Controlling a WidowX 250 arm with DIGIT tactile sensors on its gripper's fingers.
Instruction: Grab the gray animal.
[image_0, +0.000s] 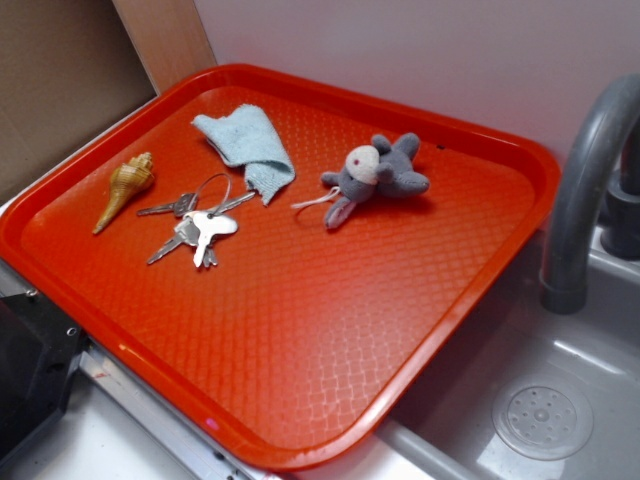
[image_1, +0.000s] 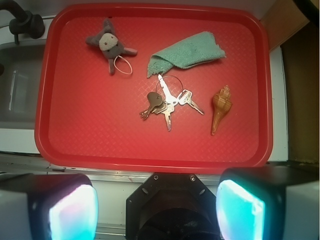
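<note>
From my wrist camera, the gripper (image_1: 157, 207) sits nearest, its two glowing pads spread wide apart with nothing between them, hanging off the tray's near edge. Past that rim I see the red tray (image_1: 90, 135), then a bunch of keys (image_1: 167, 104) with a shell (image_1: 220, 109) beside them. Beyond lies a folded cloth (image_1: 187, 53). Farthest, near the faucet (image_0: 585, 190), the gray animal (image_1: 110, 45) lies flat, untouched.
</note>
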